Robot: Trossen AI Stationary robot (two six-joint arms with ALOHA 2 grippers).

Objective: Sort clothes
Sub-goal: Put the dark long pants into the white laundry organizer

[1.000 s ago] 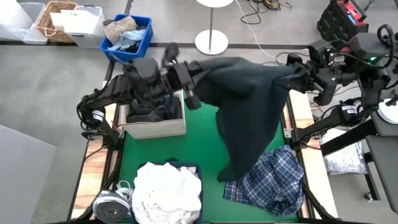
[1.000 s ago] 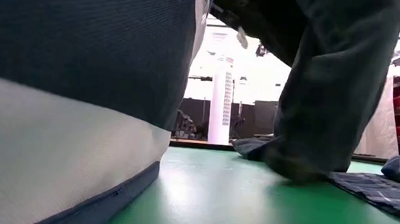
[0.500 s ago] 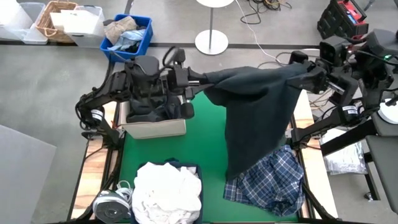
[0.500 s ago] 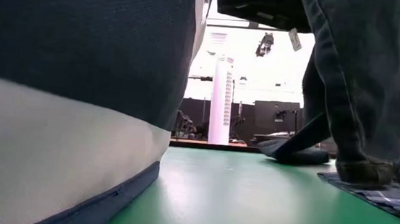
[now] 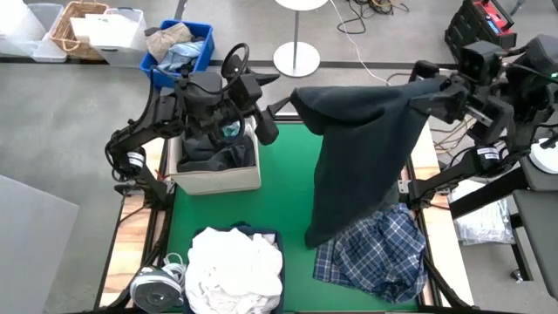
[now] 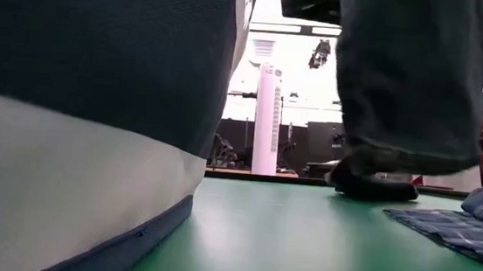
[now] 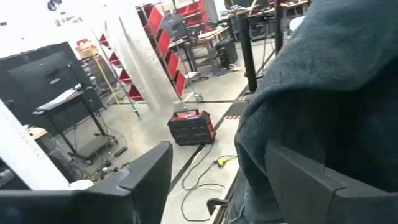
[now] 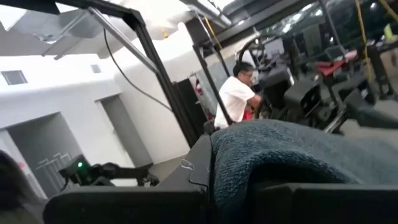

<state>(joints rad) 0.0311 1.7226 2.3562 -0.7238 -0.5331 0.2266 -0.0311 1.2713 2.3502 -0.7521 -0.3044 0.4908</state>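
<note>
our right gripper (image 5: 433,87) pinched the dark cloth (image 5: 362,153) up high. it hung down over the green mat (image 5: 288,192), its end just above the plaid shirt (image 5: 375,257). our left gripper (image 5: 261,109) had let go, fingers apart, above the box (image 5: 214,179) of dark clothes.

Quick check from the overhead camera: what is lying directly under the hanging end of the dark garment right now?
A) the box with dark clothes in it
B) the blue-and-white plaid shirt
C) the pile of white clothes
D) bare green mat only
B: the dark garment hangs from the right pincer, its lower end over the far edge of the plaid shirt on the green mat.
</note>
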